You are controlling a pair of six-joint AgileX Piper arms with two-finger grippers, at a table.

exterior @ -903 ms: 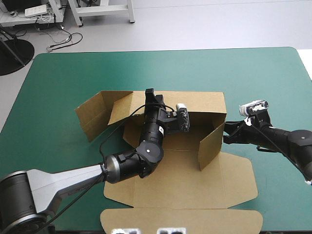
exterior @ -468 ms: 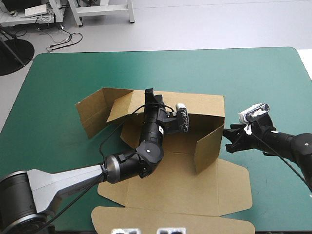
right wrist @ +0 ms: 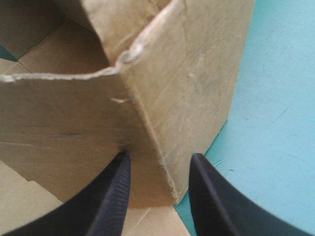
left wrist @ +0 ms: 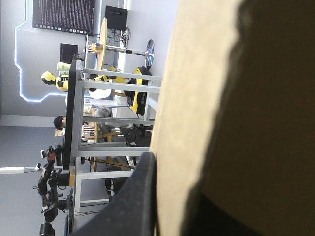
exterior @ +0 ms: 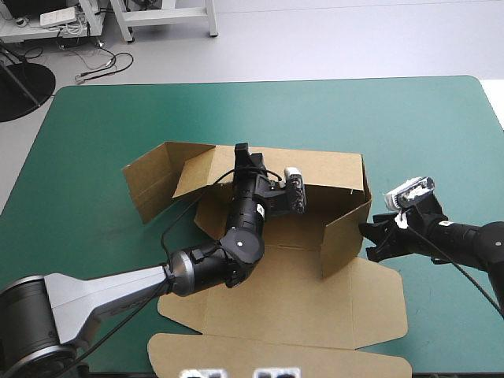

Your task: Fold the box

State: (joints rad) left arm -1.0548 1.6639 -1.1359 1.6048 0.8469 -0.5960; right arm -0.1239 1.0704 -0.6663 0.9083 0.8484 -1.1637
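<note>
The brown box [exterior: 299, 299] lies mid-table with its back wall [exterior: 331, 169] and right wall [exterior: 346, 236] raised; a left flap [exterior: 150, 189] stands splayed outward. My left gripper [exterior: 242, 153] is at the back wall's top edge, shut on the board. In the left wrist view the board [left wrist: 197, 98] fills the space beside one black finger [left wrist: 133, 201]. My right gripper [exterior: 370, 242] is open at the right wall's outer near corner. In the right wrist view that corner edge [right wrist: 162, 123] stands between the spread fingers of the right gripper [right wrist: 160, 160].
The box's lid [exterior: 276, 354] lies flat toward the table's front edge, reaching close to it. Bare teal-green cover [exterior: 394, 118] shows beyond the box and to its right, and also beside the right wall [right wrist: 275, 123].
The right gripper has moved toward the table's front edge along the right wall. The flat base and lid slid to the left. The left arm has stayed put.
</note>
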